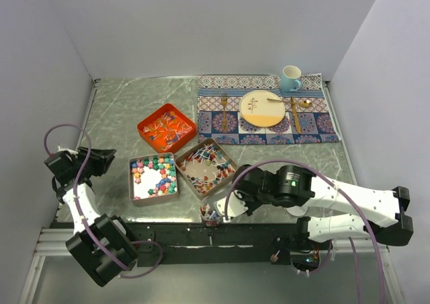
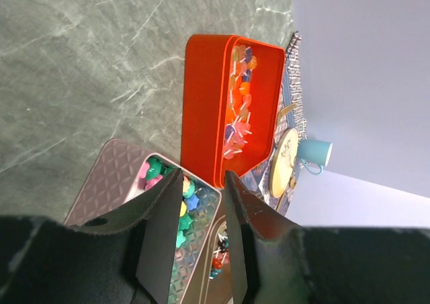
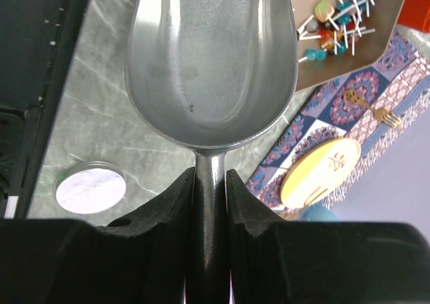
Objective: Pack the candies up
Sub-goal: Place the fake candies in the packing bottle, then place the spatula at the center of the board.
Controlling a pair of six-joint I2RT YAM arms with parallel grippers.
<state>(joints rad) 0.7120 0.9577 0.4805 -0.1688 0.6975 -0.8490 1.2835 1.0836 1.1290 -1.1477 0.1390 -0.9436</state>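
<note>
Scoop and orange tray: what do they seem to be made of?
The scoop: likely metal, a dull brushed grey with soft, streaky reflections. The orange tray: smooth, evenly coloured, with a slight sheen. It could be plastic or painted metal; I cannot tell which.

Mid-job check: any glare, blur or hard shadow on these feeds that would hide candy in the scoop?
Right wrist: the scoop shows soft sheen streaks, no blown-out glare; its bowl reads empty. Left wrist: near foreground dark and soft, the orange tray and its candies sharp. Top external: even light, only faint shadows.
</note>
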